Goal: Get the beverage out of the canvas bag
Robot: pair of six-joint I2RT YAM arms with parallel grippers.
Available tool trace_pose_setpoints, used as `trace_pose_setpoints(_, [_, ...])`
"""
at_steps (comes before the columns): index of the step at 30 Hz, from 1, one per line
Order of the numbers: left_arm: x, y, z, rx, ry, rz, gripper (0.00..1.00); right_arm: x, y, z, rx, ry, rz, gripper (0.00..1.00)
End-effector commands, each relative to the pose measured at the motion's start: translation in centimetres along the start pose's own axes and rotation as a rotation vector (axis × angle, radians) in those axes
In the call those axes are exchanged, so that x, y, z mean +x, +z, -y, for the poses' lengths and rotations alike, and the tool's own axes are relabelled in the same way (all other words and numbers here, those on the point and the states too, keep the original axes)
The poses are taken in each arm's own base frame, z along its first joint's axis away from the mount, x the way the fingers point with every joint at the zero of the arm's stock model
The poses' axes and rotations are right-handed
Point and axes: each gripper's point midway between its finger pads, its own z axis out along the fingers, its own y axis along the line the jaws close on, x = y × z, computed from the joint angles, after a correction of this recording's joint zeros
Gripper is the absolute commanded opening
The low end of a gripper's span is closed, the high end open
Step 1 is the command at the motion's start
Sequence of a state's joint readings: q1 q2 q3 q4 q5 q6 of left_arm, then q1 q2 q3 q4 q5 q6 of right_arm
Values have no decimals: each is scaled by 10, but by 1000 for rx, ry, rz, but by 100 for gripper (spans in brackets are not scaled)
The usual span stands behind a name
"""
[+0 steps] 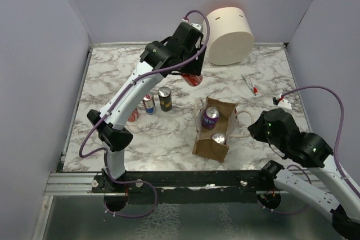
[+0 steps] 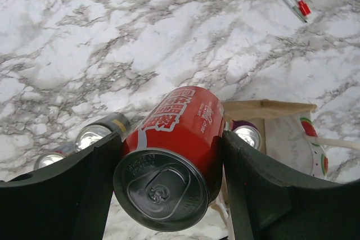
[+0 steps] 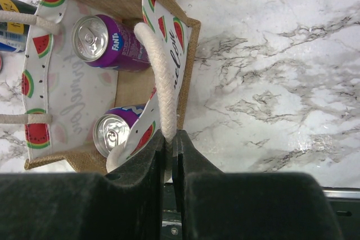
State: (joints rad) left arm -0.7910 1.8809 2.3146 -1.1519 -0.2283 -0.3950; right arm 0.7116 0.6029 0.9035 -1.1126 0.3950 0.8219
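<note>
red can (image 2: pixel 180 122) sat clamped in the left gripper (image 2: pixel 171 167), held above the marble (image 1: pixel 253 116). canvas bag (image 1: pixel 209 149) stood mid-table, two purple cans (image 3: pixel 104 40) inside. right gripper (image 3: pixel 170 155) pinched tight on one rope handle (image 3: pixel 160 71). three loose cans (image 1: pixel 164 98) stood left of it.

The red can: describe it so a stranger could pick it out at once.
Start at the big cream cylinder at the far edge of the marble table. Close beside it the left gripper holds the red can. It is the only can in a grip; the other cans sit on the table or in the canvas bag.
</note>
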Motion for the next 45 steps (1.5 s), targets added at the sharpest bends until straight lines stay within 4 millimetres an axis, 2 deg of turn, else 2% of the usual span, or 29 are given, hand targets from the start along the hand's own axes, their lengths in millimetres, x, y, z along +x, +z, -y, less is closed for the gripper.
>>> trace_pose_setpoints(1, [-35, -27, -52, -92, -109, 119, 0, -2, 0, -4, -15, 5, 6, 9])
trace_pose_setpoints(7, [-29, -6, -128, -259, -187, 74, 0, -3, 0, -4, -15, 10, 10, 9])
trace_pose_setpoints(12, [-10, 2, -206, -443, -263, 20, 0, -3, -2, -4, -24, 15, 16, 9])
trace_pose_setpoints(17, [31, -4, -279, -669, -372, -35, 0, -3, -3, -6, -41, 6, 17, 10])
trace_pose_setpoints(21, [72, -23, -334, -834, -476, -72, 0, -4, -4, -8, -60, 2, 21, 10])
trace_pose_setpoints(23, [90, -36, -351, -886, -515, -71, 0, -4, -5, -9, -68, -3, 21, 10])
trace_pose_setpoints(25, [113, -39, -361, -918, -560, -98, 0, -4, -5, -10, -75, -6, 22, 10])
trace_pose_setpoints(28, [148, -39, -363, -931, -633, -134, 0, -4, -6, -10, -83, -7, 25, 10])
trace_pose_setpoints(33, [190, -44, -363, -925, -689, -136, 0, -4, -8, -14, -113, -24, 28, 10])
trace_pose_setpoints(36, [206, -44, -359, -925, -704, -156, 0, -4, -6, -15, -114, -30, 22, 11])
trace_pose_setpoints(41, [228, -32, -351, -888, -754, -154, 0, -2, -5, -15, -106, -36, 12, 11])
trace_pose_setpoints(45, [239, -24, -349, -868, -791, -158, 0, -4, -6, -14, -102, -24, 23, 11])
